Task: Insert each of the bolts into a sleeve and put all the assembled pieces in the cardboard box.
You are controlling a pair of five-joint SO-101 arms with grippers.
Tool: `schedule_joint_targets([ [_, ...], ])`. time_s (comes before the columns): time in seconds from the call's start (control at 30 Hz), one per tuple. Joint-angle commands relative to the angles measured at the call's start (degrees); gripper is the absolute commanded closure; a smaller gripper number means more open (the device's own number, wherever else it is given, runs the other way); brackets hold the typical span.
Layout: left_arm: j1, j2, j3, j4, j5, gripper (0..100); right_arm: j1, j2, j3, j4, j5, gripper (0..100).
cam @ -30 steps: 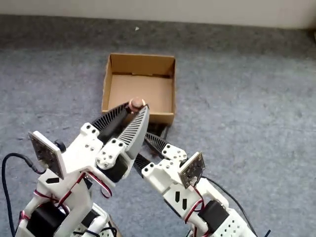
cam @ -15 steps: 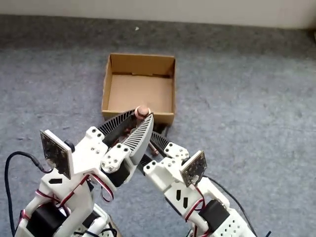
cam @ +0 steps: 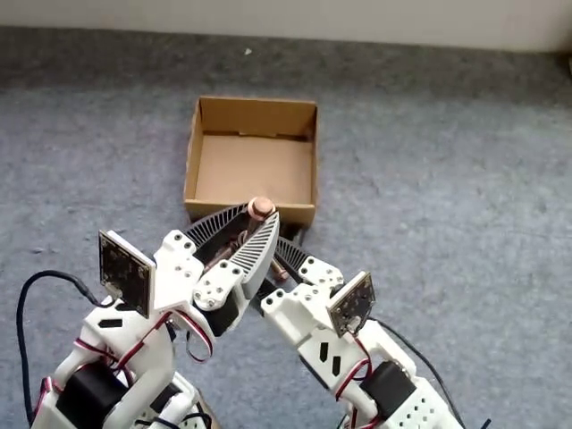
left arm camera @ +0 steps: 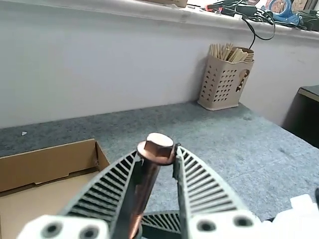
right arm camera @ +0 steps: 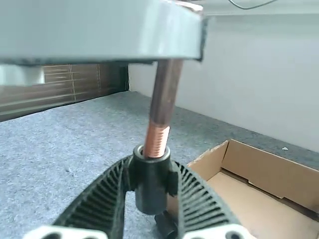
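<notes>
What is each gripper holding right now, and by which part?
The left gripper holds the bolt by its shank, just under the head. The right gripper holds the black sleeve by its sides; the bolt's threaded tip sits in its opening.

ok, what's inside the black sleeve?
The threaded end of the bolt sits in the top opening of the sleeve. How far down it reaches is hidden by the sleeve wall.

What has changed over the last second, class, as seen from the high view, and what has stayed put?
The left gripper, shut on the bolt, has come down a little. The bolt's threaded tip now sits at the mouth of the sleeve. Nothing was let go or newly taken. The right gripper, shut on the sleeve, has barely shifted, and the cardboard box has not moved.
</notes>
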Motion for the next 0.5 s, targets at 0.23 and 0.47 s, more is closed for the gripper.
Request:
schedule_joint_targets([
  [0.23,-4.6,-0.4,0.0,1.4,-0.8,99,3.1,-1.1,5.7,0.1,0.4,99.5],
  [0.47,-6.3,-0.4,1.7,4.0,-5.4,81,3.6,-1.1,5.8,0.1,0.3,99.5],
])
